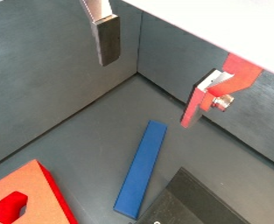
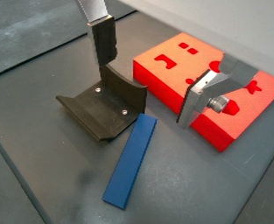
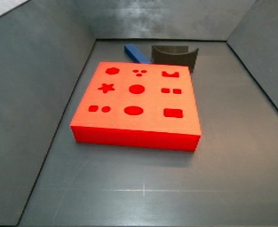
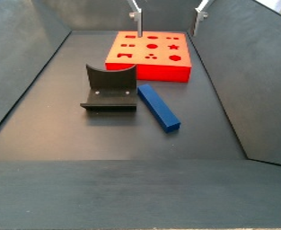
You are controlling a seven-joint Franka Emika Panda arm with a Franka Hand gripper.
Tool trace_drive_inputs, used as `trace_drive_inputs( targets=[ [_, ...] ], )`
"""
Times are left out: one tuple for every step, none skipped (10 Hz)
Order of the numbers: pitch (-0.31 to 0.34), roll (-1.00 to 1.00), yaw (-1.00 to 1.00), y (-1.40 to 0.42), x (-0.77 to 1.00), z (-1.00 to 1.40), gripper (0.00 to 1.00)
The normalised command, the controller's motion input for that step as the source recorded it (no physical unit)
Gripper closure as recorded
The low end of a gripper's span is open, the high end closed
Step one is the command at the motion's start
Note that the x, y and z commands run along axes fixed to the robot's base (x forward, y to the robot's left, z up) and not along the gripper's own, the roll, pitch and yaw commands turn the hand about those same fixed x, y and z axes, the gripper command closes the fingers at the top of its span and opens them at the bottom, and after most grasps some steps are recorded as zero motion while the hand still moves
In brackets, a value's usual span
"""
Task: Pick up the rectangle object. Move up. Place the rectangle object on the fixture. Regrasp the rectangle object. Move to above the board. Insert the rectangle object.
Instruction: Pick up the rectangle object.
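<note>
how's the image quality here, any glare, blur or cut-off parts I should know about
In a side view, pale glare washes the grey back wall, and the slim blue bar is partly hidden behind the red-orange board. In a wrist view, the open gripper, raised above the floor, looks blurred on one silver finger; the dark fixture is sharp.

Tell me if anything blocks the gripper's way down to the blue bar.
Nothing visible does. The gripper hangs open above the rectangle object, which lies flat on the floor beside the fixture, nothing on top.
</note>
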Motion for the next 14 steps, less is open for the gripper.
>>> trace_drive_inputs(
  targets=[
    [0.000,0.00,0.00,0.00,0.09,-0.21,0.00],
    [-0.246,-0.11,0.00,0.00,0.00,-0.61,0.00],
    [-0.090,-0.08,0.25,-0.18,-0.19,-0.77,0.00],
    [0.010,-0.04,0.99,0.00,0.09,-0.75,0.00],
    [0.009,-0.01,0.99,-0.01,0.07,-0.75,0.00],
    [0.000,-0.04,1.00,0.00,0.05,-0.75,0.00],
    [0.000,-0.03,0.89,-0.03,0.06,-0.84,0.00],
    [-0.001,-0.07,0.78,-0.11,0.16,-0.96,0.00],
    [0.000,-0.06,0.61,-0.09,0.37,-0.94,0.00],
    [0.000,0.00,0.35,-0.13,0.51,-0.99,0.00],
    [0.000,0.13,0.12,-0.14,0.59,-0.96,0.00],
    [0.031,0.19,0.01,-0.15,0.62,-0.81,0.00],
    [0.076,0.23,0.00,-0.20,0.56,-0.73,0.00],
    [0.063,0.24,0.00,-0.25,0.44,-0.74,0.00]
  ],
)
